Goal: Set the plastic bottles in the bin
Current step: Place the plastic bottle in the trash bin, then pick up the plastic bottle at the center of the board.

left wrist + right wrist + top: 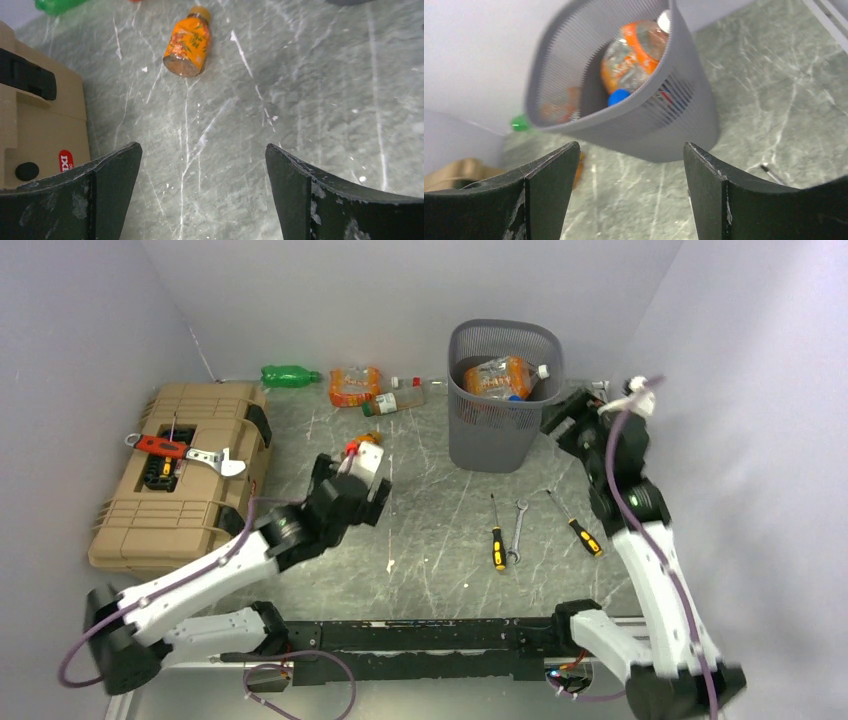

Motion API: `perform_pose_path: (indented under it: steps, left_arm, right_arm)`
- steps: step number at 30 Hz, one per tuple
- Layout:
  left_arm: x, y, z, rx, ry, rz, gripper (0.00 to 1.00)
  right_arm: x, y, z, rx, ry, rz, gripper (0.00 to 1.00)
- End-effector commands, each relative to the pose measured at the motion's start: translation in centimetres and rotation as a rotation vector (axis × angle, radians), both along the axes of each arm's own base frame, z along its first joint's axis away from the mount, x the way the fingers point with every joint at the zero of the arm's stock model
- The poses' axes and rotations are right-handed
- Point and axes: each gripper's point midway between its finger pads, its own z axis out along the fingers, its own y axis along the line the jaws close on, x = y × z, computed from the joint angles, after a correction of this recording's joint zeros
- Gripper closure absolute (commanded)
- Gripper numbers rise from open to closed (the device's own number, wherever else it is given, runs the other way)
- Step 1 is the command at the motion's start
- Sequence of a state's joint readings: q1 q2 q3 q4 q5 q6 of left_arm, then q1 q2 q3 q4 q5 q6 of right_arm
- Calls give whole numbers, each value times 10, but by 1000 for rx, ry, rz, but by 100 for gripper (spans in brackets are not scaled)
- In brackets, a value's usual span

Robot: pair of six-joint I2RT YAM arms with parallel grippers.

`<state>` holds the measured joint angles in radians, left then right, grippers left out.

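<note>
I am holding my right pincer (631, 150) spread and empty just right of the bin (495, 435), where an orange-labelled bottle (503, 377) is lying on top inside. My left pincer (202, 155) is hovering wide apart, gripping nothing, well left of the bin, facing a small orange bottle (189, 42) lying on the table (310, 100). A green bottle (288, 375) and a few more bottles (355, 386) are lying farther left of the bin.

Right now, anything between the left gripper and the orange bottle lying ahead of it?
Nothing visible. Bare table lies between the open left gripper and the orange bottle; the tan toolbox sits off to one side.
</note>
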<state>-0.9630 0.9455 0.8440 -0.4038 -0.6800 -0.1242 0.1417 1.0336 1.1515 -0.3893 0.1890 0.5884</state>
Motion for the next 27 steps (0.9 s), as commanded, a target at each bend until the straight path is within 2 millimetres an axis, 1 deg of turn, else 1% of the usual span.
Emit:
perform_pose_path:
  steps: [1, 3, 5, 9, 11, 14, 16, 18, 22, 27]
  left_arm:
    - [34, -9, -11, -82, 175, 73, 1]
    - [56, -9, -20, -83, 227, 82, 1]
    - [84, -10, -29, -74, 282, 58, 1]
    - [125, -9, -39, 25, 403, -14, 1]
    - [145, -9, -48, 92, 447, -52, 0]
    - [169, -8, -63, 165, 494, -94, 0]
    - [181, -9, -76, 201, 529, -128, 1]
    - [187, -5, -89, 240, 562, -137, 0]
    - [207, 4, -111, 239, 571, -130, 1]
    - [214, 2, -134, 242, 628, -147, 1]
  right_arm:
    - [-53, 15, 45, 124, -239, 95, 20]
    - [-72, 19, 29, 137, -238, 133, 20]
    - [-90, 24, 17, 149, -249, 173, 20]
    - [-113, 41, -14, 170, -198, 281, 20]
    - [-122, 48, -24, 182, -171, 315, 20]
    - [-138, 56, -31, 201, -156, 358, 20]
    - [-147, 59, -30, 211, -160, 380, 20]
    - [-153, 61, -32, 211, -156, 398, 21]
    - [-157, 68, -38, 224, -145, 430, 21]
    - [-157, 74, -37, 241, -151, 460, 21]
